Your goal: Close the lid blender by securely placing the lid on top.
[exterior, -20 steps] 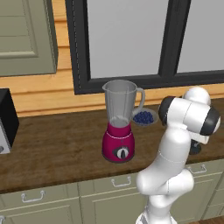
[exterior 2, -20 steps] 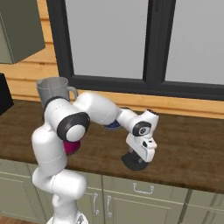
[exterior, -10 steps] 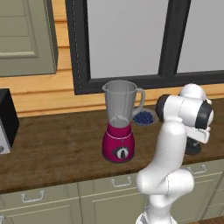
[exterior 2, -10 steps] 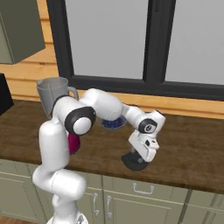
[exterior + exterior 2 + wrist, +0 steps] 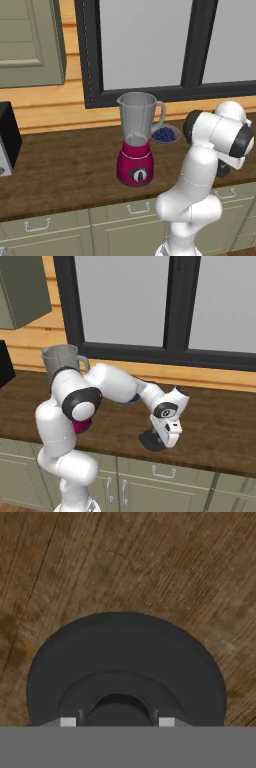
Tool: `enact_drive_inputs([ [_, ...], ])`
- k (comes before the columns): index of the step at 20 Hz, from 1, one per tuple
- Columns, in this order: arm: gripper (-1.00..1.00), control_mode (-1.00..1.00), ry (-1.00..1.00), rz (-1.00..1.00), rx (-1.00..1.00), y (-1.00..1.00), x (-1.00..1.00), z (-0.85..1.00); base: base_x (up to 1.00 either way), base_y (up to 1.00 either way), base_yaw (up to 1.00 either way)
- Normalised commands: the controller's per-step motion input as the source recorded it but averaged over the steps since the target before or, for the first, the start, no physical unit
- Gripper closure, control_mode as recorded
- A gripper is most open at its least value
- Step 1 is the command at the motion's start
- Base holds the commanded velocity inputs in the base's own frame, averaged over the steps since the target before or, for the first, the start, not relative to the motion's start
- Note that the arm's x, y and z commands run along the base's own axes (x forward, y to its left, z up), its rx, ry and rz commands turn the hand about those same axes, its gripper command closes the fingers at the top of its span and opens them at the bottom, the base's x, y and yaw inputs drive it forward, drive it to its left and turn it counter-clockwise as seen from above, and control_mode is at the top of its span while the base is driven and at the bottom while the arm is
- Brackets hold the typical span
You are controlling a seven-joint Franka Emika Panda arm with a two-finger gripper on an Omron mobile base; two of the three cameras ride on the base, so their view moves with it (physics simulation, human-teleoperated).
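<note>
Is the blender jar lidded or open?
Open: the blender rim is bare, and the lid lies flat on the counter under the hand.

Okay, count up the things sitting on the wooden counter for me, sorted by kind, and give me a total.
Blender: 1
Lid: 1
Bowl of blueberries: 1
Dark appliance at the left edge: 1
Total: 4

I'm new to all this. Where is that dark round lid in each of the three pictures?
Left base view: far right on the counter, a dark sliver of the lid peeking from behind the white arm.
Right base view: low centre, lying flat under the gripper.
Hand view: the big dark disc in the lower middle.
Shared landmark: the wooden counter it lies on.
</note>
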Motion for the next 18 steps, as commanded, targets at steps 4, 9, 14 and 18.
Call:
enact_drive_inputs([
  [4,1.00,-1.00,-0.11,-0.07,-0.37,0.62,-0.43,-1.00,0.00,0.00,0.00],
  [9,1.00,-1.00,0.01,-0.04,-0.26,0.40,-0.10,-0.99,0.00,0.00,0.00],
  [14,1.00,-1.00,0.04,-0.01,-0.05,0.05,-0.02,-0.48,0.00,0.00,0.00],
  [18,1.00,-1.00,0.00,-0.01,0.01,-0.11,-0.12,0.04,0.00,0.00,0.00],
])
